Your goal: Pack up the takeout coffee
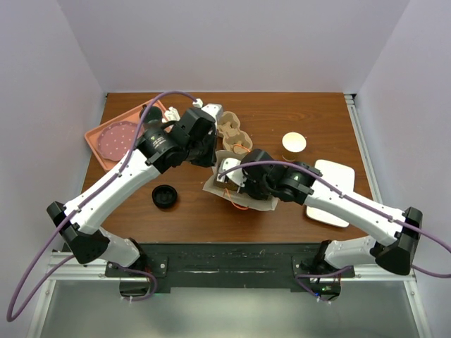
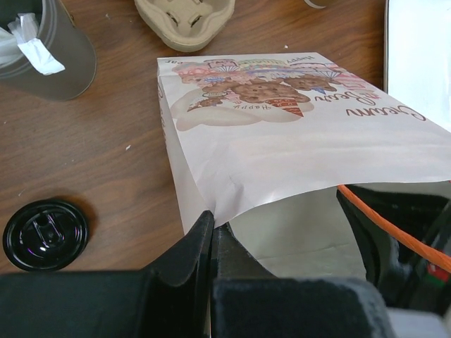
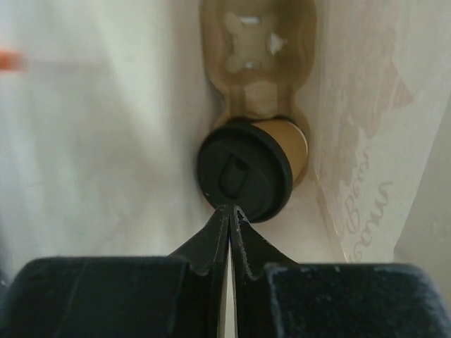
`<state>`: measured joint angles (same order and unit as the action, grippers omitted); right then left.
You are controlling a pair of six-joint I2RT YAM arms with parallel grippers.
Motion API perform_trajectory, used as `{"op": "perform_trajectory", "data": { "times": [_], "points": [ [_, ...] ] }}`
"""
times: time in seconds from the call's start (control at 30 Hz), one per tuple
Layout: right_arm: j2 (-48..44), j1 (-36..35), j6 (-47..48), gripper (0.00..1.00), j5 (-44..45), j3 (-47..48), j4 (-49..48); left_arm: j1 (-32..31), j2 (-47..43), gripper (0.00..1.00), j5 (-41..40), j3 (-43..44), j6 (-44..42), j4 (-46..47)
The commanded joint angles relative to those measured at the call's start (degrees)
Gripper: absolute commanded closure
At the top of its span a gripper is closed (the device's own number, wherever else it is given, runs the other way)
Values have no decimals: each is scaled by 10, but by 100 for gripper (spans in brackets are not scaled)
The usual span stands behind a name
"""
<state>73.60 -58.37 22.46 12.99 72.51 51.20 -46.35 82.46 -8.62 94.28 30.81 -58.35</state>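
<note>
Standing upright in a carrier inside the paper bag [image 2: 282, 148], the takeout coffee [image 3: 252, 167] turns its black lid toward the bag's mouth, with its tan wall behind. The right gripper [image 3: 229, 211] reaches into the bag with its fingers pressed together, the tips at the lid's lower rim; whether they touch it cannot be told. The left gripper [image 2: 213, 224] pinches the bag's mouth edge at one corner. Behind the bag sits another cardboard carrier [image 2: 184, 21], and beside the bag lies a loose black lid [image 2: 46, 234].
</note>
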Motion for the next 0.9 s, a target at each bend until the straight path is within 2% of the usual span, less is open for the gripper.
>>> {"op": "perform_trajectory", "data": {
  "times": [0.0,0.1,0.2,0.3,0.33,0.37,0.63,0.87],
  "points": [
    [8,31,10,95,-1,-10,-38,3,-12,100,22,2,-11,24],
    [25,41,12,93,0,-12,-44,2,-18,100,26,-9,-13,31],
    [22,42,14,84,-3,-15,-53,3,-16,100,26,-7,-13,28],
    [19,44,30,71,-7,-20,-51,3,-14,100,23,-6,-13,27],
    [19,45,34,64,-10,-25,-49,2,-12,100,24,-6,-13,28],
    [20,46,37,62,-13,-27,-49,3,-12,100,26,-7,-14,29],
    [52,55,81,49,-7,-23,-65,3,-7,100,36,-11,-22,36],
    [81,70,118,49,-22,3,-52,3,-11,100,56,-22,-35,47]
  ]
}}
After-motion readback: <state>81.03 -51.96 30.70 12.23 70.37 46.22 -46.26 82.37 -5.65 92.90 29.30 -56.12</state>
